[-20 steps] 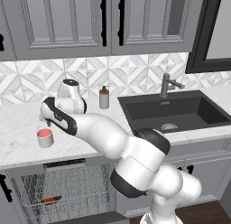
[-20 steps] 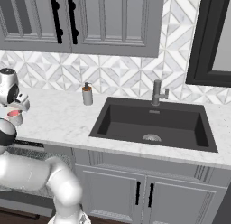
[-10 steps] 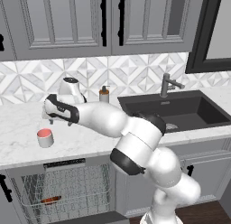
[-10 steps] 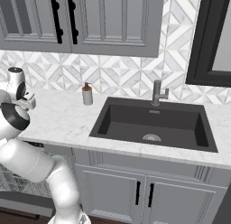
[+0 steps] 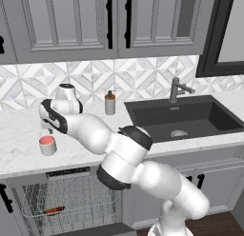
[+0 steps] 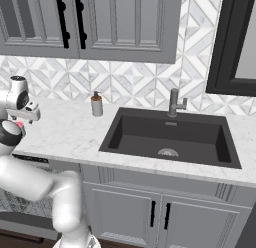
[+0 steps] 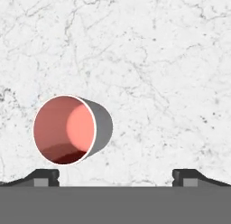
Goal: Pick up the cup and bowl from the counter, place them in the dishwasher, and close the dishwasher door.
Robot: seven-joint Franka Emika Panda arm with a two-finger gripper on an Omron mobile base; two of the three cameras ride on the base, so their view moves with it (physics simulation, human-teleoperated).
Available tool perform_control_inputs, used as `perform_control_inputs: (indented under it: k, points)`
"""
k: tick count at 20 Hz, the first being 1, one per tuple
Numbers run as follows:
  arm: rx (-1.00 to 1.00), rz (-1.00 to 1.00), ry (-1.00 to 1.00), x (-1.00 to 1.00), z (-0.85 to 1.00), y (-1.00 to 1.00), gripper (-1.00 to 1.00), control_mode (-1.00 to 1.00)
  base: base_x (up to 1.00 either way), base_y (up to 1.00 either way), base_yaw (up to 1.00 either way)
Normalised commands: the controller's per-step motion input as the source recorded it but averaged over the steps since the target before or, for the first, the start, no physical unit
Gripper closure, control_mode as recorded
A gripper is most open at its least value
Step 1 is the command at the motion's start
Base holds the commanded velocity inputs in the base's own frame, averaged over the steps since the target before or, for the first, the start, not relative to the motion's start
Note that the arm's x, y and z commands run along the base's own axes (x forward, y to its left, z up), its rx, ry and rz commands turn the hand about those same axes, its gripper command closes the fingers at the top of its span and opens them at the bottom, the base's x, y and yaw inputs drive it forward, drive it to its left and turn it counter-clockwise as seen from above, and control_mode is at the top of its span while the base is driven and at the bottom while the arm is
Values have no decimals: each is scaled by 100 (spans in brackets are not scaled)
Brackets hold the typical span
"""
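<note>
The cup (image 5: 47,144), grey-white outside and red-pink inside, stands upright on the white marble counter (image 5: 19,159) at the left. My gripper (image 5: 46,129) hangs just above and behind it, pointing down. In the hand view the cup (image 7: 72,129) sits low and left, over the left fingertip (image 7: 45,177). The gripper (image 7: 116,178) is open with only bare counter (image 7: 158,60) between its tips. The dark reddish-brown bowl (image 5: 53,211) lies in the wire rack (image 5: 81,197) of the open dishwasher (image 5: 66,173) under the counter. Its door (image 5: 95,229) is folded down.
A grey soap dispenser (image 5: 110,103) stands at the backsplash right of my hand. The black sink (image 5: 183,118) with its faucet (image 5: 177,89) lies further right. Grey wall cabinets (image 5: 71,21) hang above the counter, and panelled base doors (image 6: 150,217) stand under the sink.
The hand has shifted slightly back and up from the cup while the elbow swung out. The cup has stayed where it was.
</note>
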Motion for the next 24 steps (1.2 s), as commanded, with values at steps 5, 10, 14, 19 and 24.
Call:
perform_control_inputs:
  k: [5,10,14,19,24]
  points:
    - [-4,5,8,25,-2,43,-100,-100,0,0,0]
    - [-4,3,2,16,-11,39,-100,-100,0,0,0]
    - [-2,0,3,-8,-19,3,-100,-100,0,0,0]
    - [0,0,4,-27,-26,-17,-100,-100,0,0,0]
    - [-1,0,0,-27,-25,-17,-100,-100,0,0,0]
